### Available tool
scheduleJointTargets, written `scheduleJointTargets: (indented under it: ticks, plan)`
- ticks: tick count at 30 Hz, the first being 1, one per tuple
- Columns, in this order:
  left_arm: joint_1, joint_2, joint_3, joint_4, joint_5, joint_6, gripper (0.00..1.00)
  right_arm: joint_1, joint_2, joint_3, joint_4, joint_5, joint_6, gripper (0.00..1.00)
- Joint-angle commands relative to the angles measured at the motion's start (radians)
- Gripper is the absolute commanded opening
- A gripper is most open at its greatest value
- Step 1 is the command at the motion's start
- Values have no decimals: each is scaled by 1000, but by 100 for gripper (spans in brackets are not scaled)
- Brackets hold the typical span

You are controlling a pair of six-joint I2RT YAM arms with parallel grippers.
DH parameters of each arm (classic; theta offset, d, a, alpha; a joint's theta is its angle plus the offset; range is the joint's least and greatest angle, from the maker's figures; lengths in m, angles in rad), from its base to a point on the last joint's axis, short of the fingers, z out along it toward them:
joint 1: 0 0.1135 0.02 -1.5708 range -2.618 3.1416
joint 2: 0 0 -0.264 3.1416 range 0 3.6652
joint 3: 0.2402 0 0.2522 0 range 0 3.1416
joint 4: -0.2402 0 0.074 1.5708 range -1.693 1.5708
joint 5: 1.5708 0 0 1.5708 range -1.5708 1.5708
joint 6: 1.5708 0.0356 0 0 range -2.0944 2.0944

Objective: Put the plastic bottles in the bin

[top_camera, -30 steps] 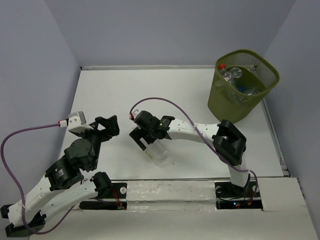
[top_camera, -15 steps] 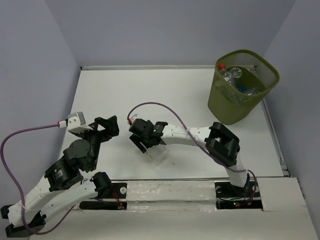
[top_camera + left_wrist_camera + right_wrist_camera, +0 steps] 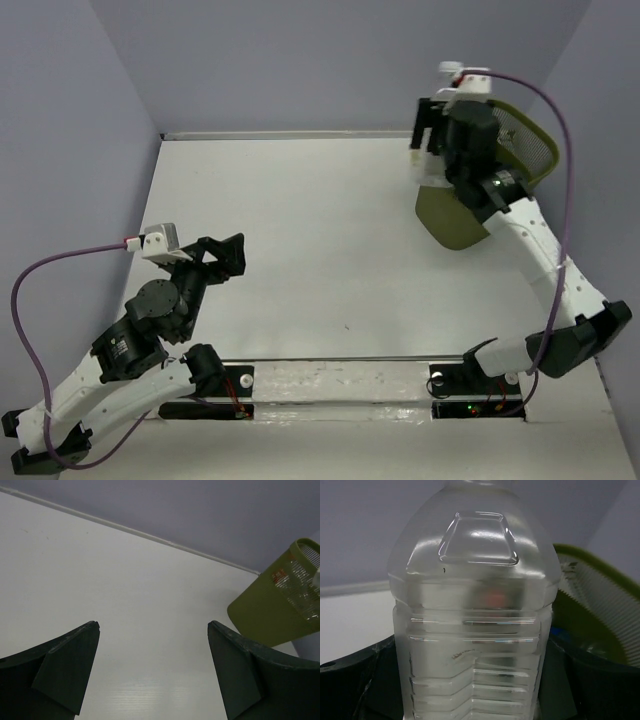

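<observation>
Poised at the bin's edge with one bottle in the grip.

At left, hung over the table (image 3: 330, 220) with the left gripper (image 3: 232, 252) spread wide and empty, well apart from the bin (image 3: 450, 215). At right, clamped the right gripper (image 3: 432, 135) on a clear plastic bottle (image 3: 470, 630), long axis upright between the fingers, above the bin's left rim. Opening lay just rightward, so likely needed only a short shift before release.

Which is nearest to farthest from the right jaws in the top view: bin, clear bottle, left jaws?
1. clear bottle: held in the right jaws, far right.
2. bin: right by them, far-right corner.
3. left jaws: open, across the table on the near left.
</observation>
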Motion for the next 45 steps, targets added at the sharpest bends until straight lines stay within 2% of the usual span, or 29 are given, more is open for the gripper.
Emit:
scheduleJointTargets:
  ticks: [1, 4, 7, 10, 11, 12, 13, 21, 23, 24, 26, 28, 29, 30, 31, 32, 33, 34, 36, 41, 43, 44, 45]
  plan:
    - [7, 12, -3, 56, 30, 35, 99, -237, -50, 19, 141, 52, -71, 59]
    - [8, 11, -5, 62, 47, 38, 99, -386, -21, 32, 157, 48, -71, 60]
    - [8, 8, -6, 67, 58, 43, 99, -453, -4, 12, 157, 9, -60, 64]
    - [10, 9, -6, 72, 68, 46, 99, -491, 14, -7, 155, -55, -5, 80]
    - [10, 9, -6, 72, 71, 46, 99, -500, 27, -2, 151, -57, -5, 85]
    - [8, 11, -8, 72, 73, 46, 99, -501, 57, 28, 119, -40, -4, 95]
    - [10, 11, -9, 72, 74, 46, 99, -501, 65, 39, 103, -28, -7, 100]
    - [11, 29, -8, 69, 81, 55, 99, -501, -34, 122, 62, -107, 55, 100]
    - [11, 28, -8, 70, 82, 55, 99, -501, -70, 122, 49, -159, 97, 100]
    - [13, 26, -9, 70, 84, 57, 99, -501, -120, 90, 63, -240, 117, 99]
    - [16, 20, -13, 78, 93, 61, 99, -501, -172, 50, 92, -338, 182, 96]
    - [21, 17, -17, 87, 99, 64, 99, -501, -260, -51, 141, -545, 229, 88]
    - [24, 16, -17, 87, 105, 64, 99, -491, -286, -88, 193, -702, 284, 73]
    - [27, 13, -17, 89, 107, 64, 99, -491, -342, -175, 230, -783, 312, 62]
    - [28, 11, -17, 93, 110, 66, 99, -479, -369, -226, 273, -867, 376, 48]
    - [31, 5, -17, 93, 113, 67, 99, -479, -398, -278, 374, -1008, 412, 19]
    - [31, 2, -17, 96, 120, 69, 99, -446, -425, -333, 437, -1076, 444, 7]
    - [33, -1, -19, 101, 121, 69, 99, -429, -470, -426, 486, -1144, 493, 0]
    - [36, -18, -22, 108, 131, 76, 99, -348, -510, -514, 604, -1265, 535, 0]
    - [44, -69, -36, 167, 183, 103, 99, -185, -640, -775, 739, -1319, 562, 0]
    - [45, -80, -42, 187, 193, 110, 99, -174, -671, -848, 782, -1322, 590, 25]
    - [45, -89, -43, 191, 196, 110, 99, -174, -706, -905, 786, -1287, 584, 69]
    - [45, -89, -43, 196, 199, 112, 99, -174, -723, -927, 767, -1264, 572, 99]
